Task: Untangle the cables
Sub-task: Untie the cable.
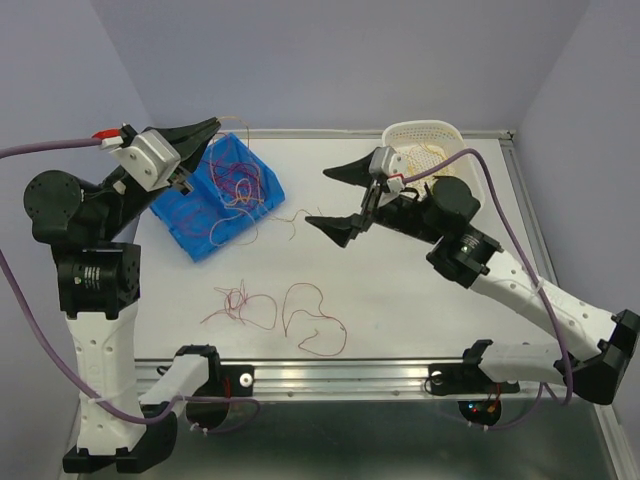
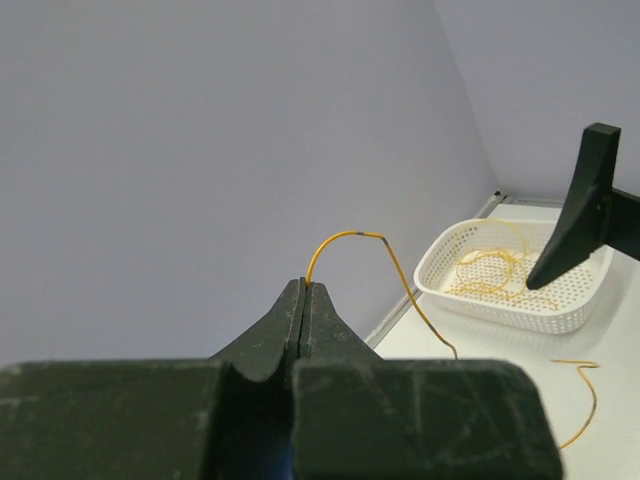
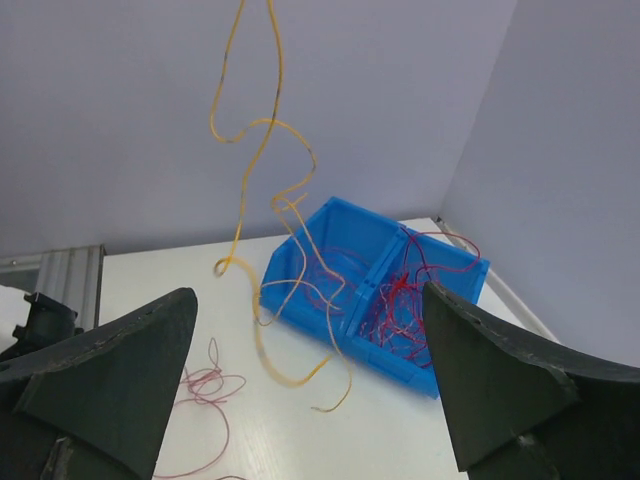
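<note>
Clearly, the left gripper is fully closed, and it pinches one yellow strand right at its tips. It holds this strand high, I think so that the length below can hang free and slide out of the other cables. Below this gripper sits the blue bin, and in it lies a heap of red strands, which looks to be apart from the tangle that the yellow one belongs to.

Nearer to the arm bases than both grippers, some loose red loops lie flat on the table, apart from the bin. The hanging yellow strand falls in curls in front of the right gripper. Its jaws stand wide apart with nothing between them, and the strand touches neither finger as far as I can see. I cannot tell whether its lower end rests on the table.

Behind this gripper is the white basket with yellow strands inside, so probably the freed yellow pieces are collected there.
</note>
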